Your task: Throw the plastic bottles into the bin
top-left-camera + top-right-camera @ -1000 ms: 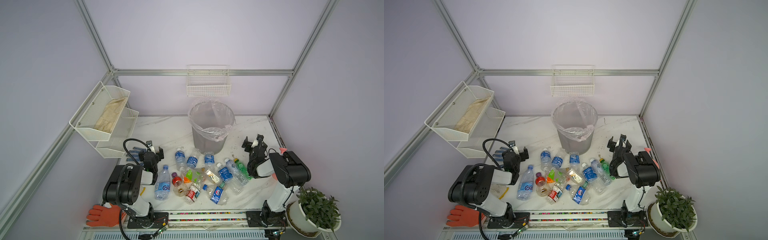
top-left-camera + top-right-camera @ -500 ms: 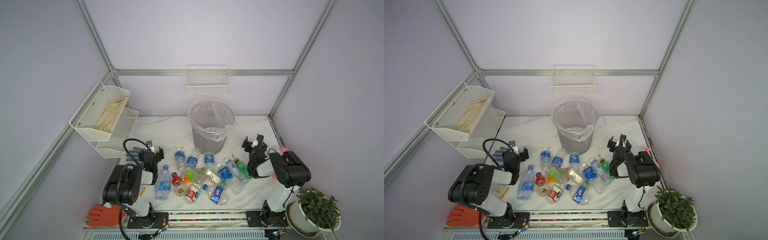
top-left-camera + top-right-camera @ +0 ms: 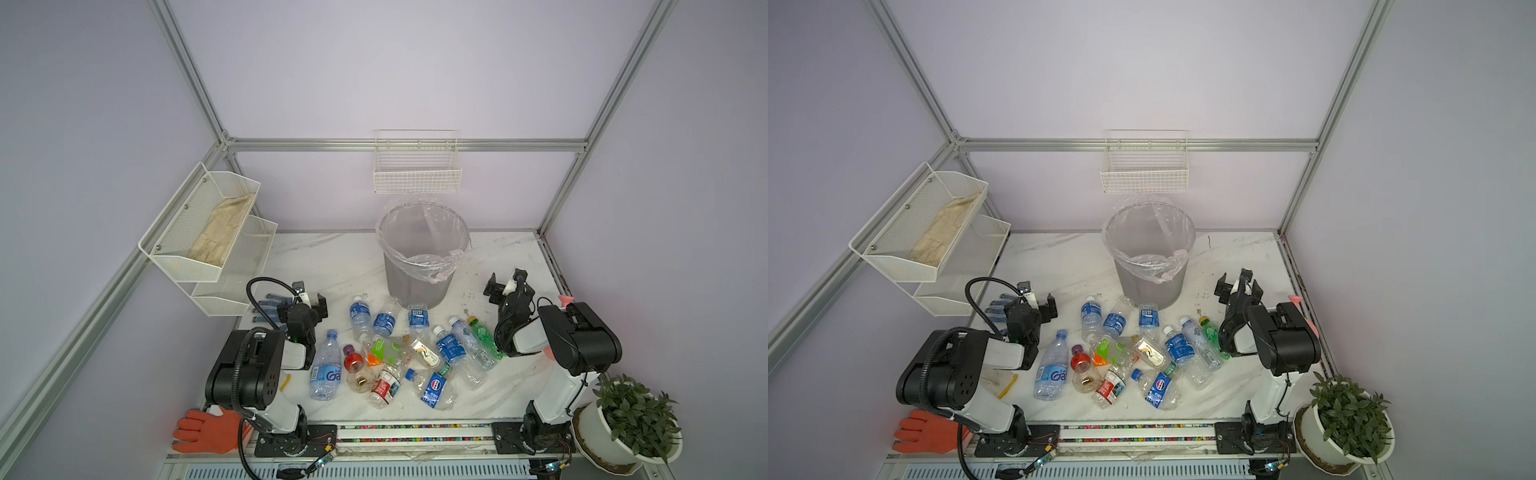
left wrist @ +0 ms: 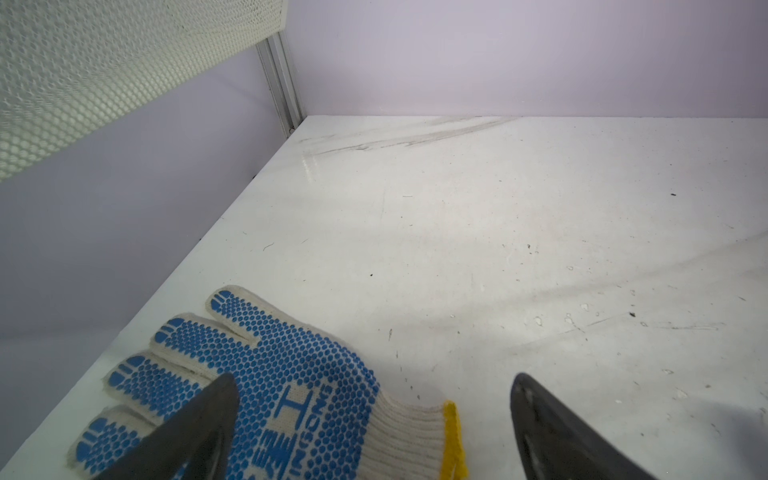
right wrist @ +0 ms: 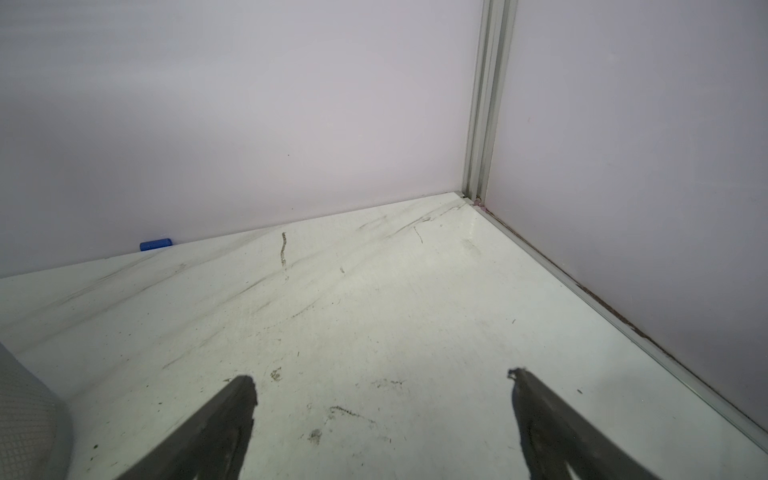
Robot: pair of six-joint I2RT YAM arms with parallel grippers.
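The left gripper is held wide open and empty over a white knitted glove with blue dots. The small clear plastic bottles are scattered on the white marbled tabletop, just in front of the tall grey bag-lined mesh bin. The right gripper is held equally wide and empty over bare tabletop.
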